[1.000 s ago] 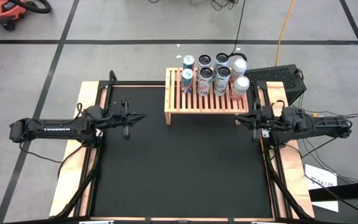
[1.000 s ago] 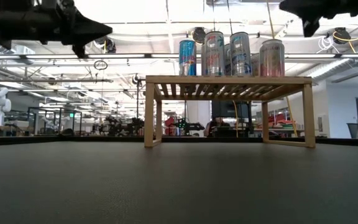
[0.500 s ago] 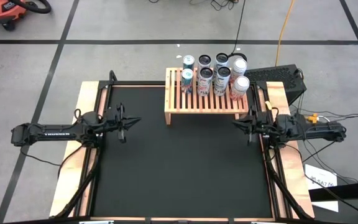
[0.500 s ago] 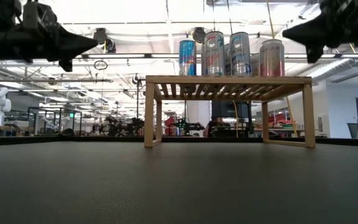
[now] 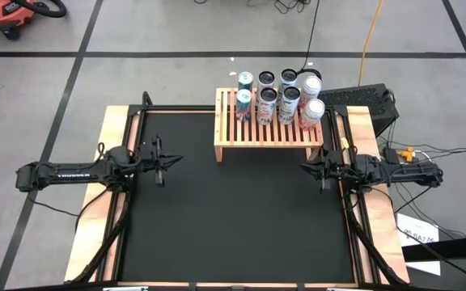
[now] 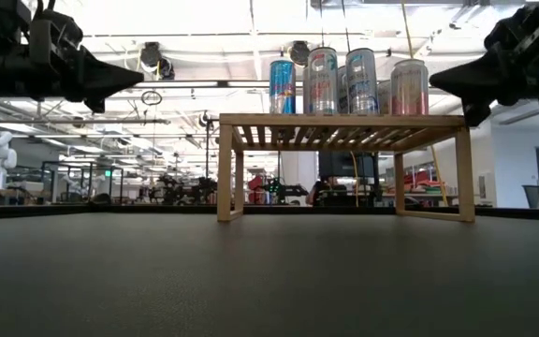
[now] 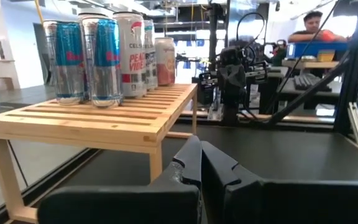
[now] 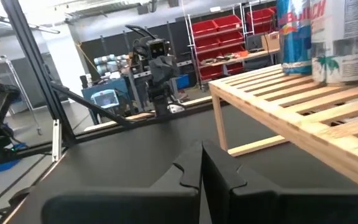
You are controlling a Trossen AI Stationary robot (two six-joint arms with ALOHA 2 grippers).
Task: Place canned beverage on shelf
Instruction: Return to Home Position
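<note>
Soda cans [image 5: 268, 97] stand on the slatted shelf [image 5: 267, 133]; my left gripper [image 5: 176, 159] and right gripper [image 5: 304, 167] hover well apart, fingers pressed together.

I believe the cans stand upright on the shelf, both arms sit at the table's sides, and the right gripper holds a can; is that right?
Not quite: the right gripper holds nothing, its fingers shut together, as the right wrist view shows. The cans do stand upright on the shelf, with both arms at the sides of the table.
</note>
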